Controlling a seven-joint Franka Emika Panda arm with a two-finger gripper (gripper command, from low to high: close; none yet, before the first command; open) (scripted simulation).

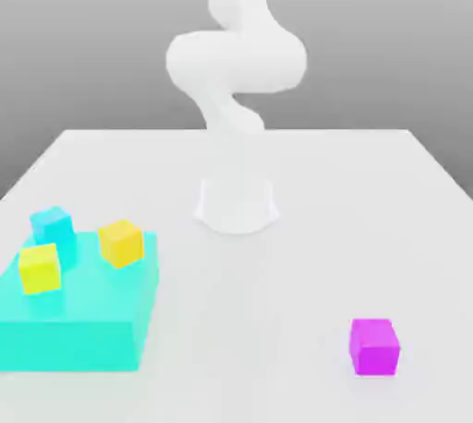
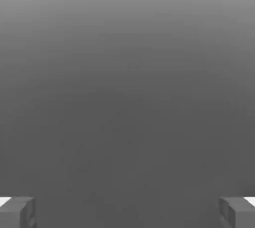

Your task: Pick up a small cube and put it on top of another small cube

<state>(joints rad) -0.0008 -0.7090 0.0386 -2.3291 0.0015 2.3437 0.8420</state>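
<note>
Plainly white table (image 1: 305,273) — grey backdrop, magenta cube (image 1: 374,347).

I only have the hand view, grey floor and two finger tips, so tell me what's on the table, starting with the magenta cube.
Observer: The small plain magenta cube sits alone on the white table, near the front on the exterior view's right.
Operator: Where could it be stacked?
Observer: A large flat cyan block lies on the exterior view's left, carrying three small cubes: two yellow cubes and one cyan cube.
Operator: Is anything touching the magenta one?
Observer: No, it stands apart from the block, with bare table between them.
Operator: And the arm?
Observer: The white robot arm rises from its base at mid-table, behind both.
</note>
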